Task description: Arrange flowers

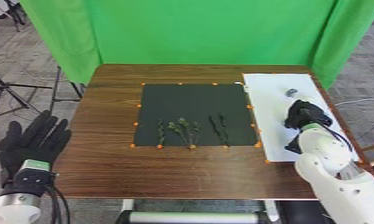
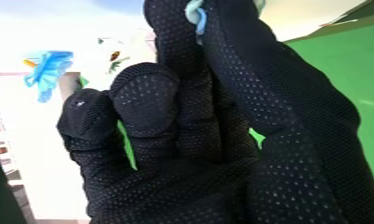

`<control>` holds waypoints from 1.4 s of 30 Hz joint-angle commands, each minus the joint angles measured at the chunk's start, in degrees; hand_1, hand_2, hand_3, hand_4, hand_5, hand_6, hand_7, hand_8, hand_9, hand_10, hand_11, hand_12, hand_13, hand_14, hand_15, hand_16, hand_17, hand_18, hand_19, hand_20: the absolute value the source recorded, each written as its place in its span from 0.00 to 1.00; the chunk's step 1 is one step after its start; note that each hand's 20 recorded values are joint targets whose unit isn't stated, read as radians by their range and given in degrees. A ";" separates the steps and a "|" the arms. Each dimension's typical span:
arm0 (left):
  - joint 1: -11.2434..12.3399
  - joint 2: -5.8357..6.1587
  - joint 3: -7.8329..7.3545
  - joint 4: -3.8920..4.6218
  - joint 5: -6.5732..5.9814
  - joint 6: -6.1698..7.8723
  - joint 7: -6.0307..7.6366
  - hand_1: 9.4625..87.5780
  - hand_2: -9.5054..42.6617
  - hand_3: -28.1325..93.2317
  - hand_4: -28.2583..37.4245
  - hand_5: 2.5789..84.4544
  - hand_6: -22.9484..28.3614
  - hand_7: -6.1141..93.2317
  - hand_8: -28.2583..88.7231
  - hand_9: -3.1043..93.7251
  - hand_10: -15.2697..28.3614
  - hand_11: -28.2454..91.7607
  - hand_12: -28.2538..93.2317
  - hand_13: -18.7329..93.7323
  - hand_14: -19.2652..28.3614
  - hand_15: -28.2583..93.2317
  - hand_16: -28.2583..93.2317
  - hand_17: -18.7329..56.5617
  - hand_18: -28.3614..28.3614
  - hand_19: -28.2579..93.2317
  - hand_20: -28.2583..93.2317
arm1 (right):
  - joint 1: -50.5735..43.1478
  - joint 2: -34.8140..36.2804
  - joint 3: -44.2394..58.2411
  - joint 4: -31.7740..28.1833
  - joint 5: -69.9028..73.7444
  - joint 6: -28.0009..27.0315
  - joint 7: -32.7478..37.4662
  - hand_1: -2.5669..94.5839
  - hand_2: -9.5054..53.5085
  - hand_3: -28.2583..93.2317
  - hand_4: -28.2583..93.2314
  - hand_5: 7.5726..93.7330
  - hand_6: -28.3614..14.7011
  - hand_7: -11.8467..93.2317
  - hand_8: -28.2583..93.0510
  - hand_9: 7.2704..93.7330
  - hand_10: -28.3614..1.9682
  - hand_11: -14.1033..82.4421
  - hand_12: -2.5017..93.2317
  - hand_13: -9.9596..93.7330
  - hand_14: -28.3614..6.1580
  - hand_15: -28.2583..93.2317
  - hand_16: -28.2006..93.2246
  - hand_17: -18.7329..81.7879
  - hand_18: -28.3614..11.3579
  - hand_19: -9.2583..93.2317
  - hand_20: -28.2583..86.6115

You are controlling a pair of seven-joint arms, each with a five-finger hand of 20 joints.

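In the head view, my right hand [image 1: 305, 115] is over the white sheet [image 1: 277, 120], just nearer than a small grey-blue thing [image 1: 291, 92]. In the right wrist view, the thumb and a finger of my right hand [image 2: 192, 185] pinch a pale blue thing [image 2: 198, 14] at their tips; whether it is the grey-blue one, I cannot tell. Several thin green stems [image 1: 182, 127] lie apart on the near half of the dark mat [image 1: 194, 102]. My left hand [image 1: 31, 145] is open beside the table's left edge, fingers pointing away.
Small orange markers line the mat and sheet on the brown table [image 1: 166, 172]. A green curtain [image 1: 210, 35] hangs behind the far edge, and black stands [image 1: 13, 90] are on the floor at the left. A blue thing [image 2: 48, 72] shows farther off in the right wrist view.
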 commanded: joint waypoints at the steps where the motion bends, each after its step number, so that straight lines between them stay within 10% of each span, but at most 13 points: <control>1: 0.66 -0.46 -0.31 -0.36 -0.02 -0.18 -0.21 0.27 0.31 0.82 0.00 0.43 0.59 0.27 0.15 0.35 0.69 0.42 0.32 0.37 0.71 0.54 0.15 0.22 0.66 0.47 0.28 | 0.35 0.08 -1.48 -6.28 -4.08 5.33 -2.80 0.65 0.00 0.80 0.00 0.74 0.68 0.52 0.30 0.90 0.67 0.30 0.51 0.77 0.56 0.77 0.62 0.57 0.15 0.97 0.65; 14: -2.77 -0.42 2.06 1.80 0.87 -1.30 -2.27 0.26 0.30 0.82 0.00 0.43 0.59 0.26 0.15 0.35 0.69 0.42 0.32 0.37 0.70 0.53 0.15 0.22 0.66 0.46 0.28 | 13.43 -12.21 -17.41 -8.09 9.49 4.11 -16.16 0.64 0.00 0.81 0.00 0.72 0.68 0.53 0.31 0.89 0.67 0.31 0.52 0.76 0.56 0.78 0.63 0.57 0.16 0.97 0.65; 25: -11.64 1.93 7.01 5.08 1.76 -1.97 -5.40 0.26 0.31 0.82 0.00 0.43 0.59 0.25 0.16 0.35 0.69 0.41 0.32 0.37 0.70 0.52 0.16 0.22 0.66 0.46 0.29 | 16.31 -19.39 -29.81 -4.14 1.36 2.41 -24.20 0.64 0.00 0.81 0.00 0.71 0.68 0.54 0.30 0.89 0.67 0.31 0.52 0.76 0.55 0.78 0.62 0.57 0.16 0.97 0.65; 42: -11.73 1.83 8.32 4.83 1.83 -1.73 -5.69 0.26 0.31 0.82 0.00 0.43 0.59 0.25 0.16 0.35 0.68 0.41 0.32 0.37 0.70 0.52 0.16 0.22 0.66 0.46 0.29 | 19.84 -24.84 -36.87 8.18 -4.89 7.38 -19.58 0.63 0.00 0.82 0.00 0.68 0.66 0.52 0.26 0.86 0.67 0.27 0.48 0.74 0.58 0.76 0.64 0.56 0.17 0.96 0.65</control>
